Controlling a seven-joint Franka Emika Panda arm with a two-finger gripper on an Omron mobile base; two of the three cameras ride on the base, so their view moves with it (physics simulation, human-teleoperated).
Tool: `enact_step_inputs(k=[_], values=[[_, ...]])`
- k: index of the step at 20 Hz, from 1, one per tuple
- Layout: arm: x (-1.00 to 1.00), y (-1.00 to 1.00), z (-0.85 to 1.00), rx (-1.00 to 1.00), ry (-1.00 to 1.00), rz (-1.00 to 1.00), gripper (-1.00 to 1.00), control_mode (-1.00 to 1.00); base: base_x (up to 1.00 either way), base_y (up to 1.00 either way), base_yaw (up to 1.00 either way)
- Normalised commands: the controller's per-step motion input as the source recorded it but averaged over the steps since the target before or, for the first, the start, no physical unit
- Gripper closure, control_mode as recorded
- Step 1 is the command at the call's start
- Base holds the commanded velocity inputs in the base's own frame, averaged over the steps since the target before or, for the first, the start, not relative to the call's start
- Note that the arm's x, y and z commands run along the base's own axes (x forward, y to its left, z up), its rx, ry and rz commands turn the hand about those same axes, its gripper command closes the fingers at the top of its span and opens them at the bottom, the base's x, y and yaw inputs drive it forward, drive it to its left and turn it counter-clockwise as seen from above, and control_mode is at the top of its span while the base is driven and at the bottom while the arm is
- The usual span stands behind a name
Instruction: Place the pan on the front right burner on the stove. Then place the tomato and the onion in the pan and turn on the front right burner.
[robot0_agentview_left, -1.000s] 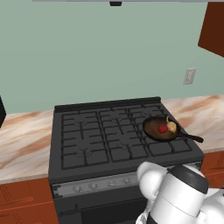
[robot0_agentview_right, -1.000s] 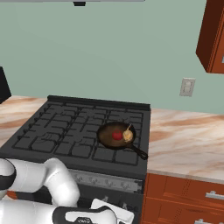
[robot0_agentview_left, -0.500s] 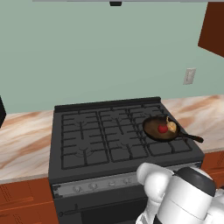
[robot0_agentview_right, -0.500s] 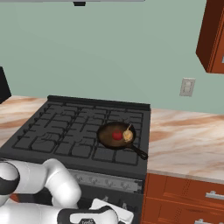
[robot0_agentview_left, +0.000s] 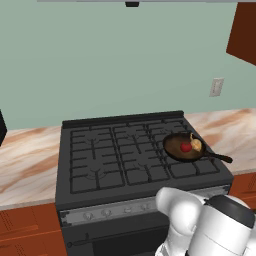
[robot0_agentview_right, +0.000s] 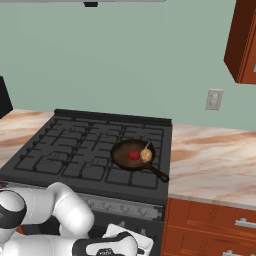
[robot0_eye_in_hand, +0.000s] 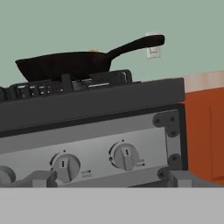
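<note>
Gripper (robot0_eye_in_hand: 107, 178): hand view, jaws spread wide, nothing between them; the two finger tips (robot0_eye_in_hand: 43, 178) sit at the bottom edge, far apart, level with the knob strip.
Hand view, knobs: three silver knobs on the stove's silver front strip; right knob (robot0_eye_in_hand: 125, 156) sits between the finger tips, middle knob (robot0_eye_in_hand: 66, 166) just right of the left tip.
Hand view, pan (robot0_eye_in_hand: 65, 65): seen side-on from low, resting on the grate above the strip, handle angled up to the right.
Hand view, onion: small tan sliver over the pan rim (robot0_eye_in_hand: 93, 50); tomato hidden by the pan wall.
Hand view, wall outlet (robot0_eye_in_hand: 152, 50): on the green wall, behind the handle tip.
Left base view, stove (robot0_agentview_left: 115, 155): black range set between marble counters (robot0_agentview_left: 27, 157).
Left base view, front right burner (robot0_agentview_left: 192, 162): pan (robot0_agentview_left: 181, 147) sits on it, handle pointing right and out past the stove's edge.
Left base view, contents: tomato (robot0_agentview_left: 186, 147) and onion (robot0_agentview_left: 196, 144) inside the pan, touching, onion to the right.
Left base view, arm: white body low at the front, covering the right end of the knob strip.
Right base view, pan (robot0_agentview_right: 131, 154): on the stove's right front grate section, handle aimed at the front right corner.
Right base view, contents: tomato (robot0_agentview_right: 133, 154) left, onion (robot0_agentview_right: 146, 155) right, both in the pan.
Right base view, cabinets: brown upper cabinet (robot0_agentview_right: 243, 40) top right, drawers (robot0_agentview_right: 210, 227) under the counter.
</note>
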Motion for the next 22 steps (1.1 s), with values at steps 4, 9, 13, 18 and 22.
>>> enact_step_inputs(k=[4, 9, 13, 18, 22], values=[[0.07, 0.0, -0.09, 0.0, 0.0, 0.0, -1.0, -1.0, 0.0, 0.0, 0.0], [0.14, 0.0, -0.06, 0.0, 0.0, 0.0, -1.0, -1.0, 0.0, 0.0, 0.0], [0.16, 0.0, -0.04, 0.0, 0.0, 0.0, -1.0, -1.0, 0.0, 0.0, 0.0], [0.07, 0.0, -0.01, 0.0, 0.0, 0.0, -1.0, -1.0, 0.0, 0.0, 0.0], [0.0, -0.05, -0.04, 0.0, 0.0, 0.0, -1.0, -1.0, 0.0, 0.0, 0.0]])
